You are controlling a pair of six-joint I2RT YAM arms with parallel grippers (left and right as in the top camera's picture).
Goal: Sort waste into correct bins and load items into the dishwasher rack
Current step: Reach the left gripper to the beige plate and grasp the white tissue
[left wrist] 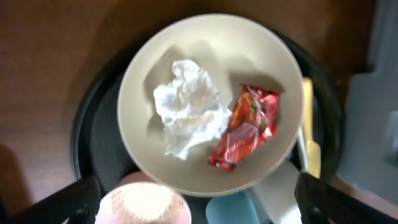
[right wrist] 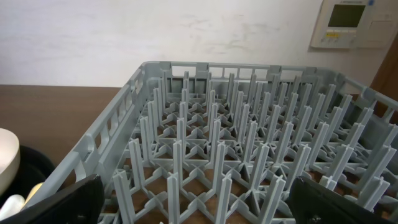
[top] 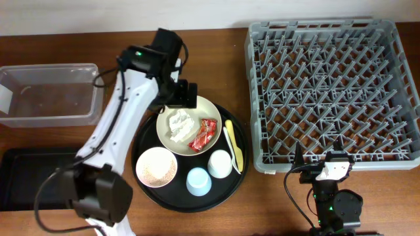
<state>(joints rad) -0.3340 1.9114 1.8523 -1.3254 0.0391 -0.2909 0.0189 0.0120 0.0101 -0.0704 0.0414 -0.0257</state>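
left claw [top: 182, 95] held wide over cream plate [left wrist: 186, 43], tissue [left wrist: 189, 109] and red wrapper [left wrist: 245, 127] seen lying on it, plate set on round black tray [top: 226, 188], right claw [top: 319, 162] spread wide, empty, by grey rack [top: 328, 78]

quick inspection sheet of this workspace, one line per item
surface: wooden table, no spills
job's things: cream plate on round black tray holds tissue and red wrapper; pink bowl of rice, white cup, blue cup, yellow cutlery beside it; rack and clear box empty; flat black tray nearby
clutter: nothing seen
grippers: left gripper open above plate; right gripper open at rack's front edge
cables: black cables on both arms
surroundings: white wall, wall panel
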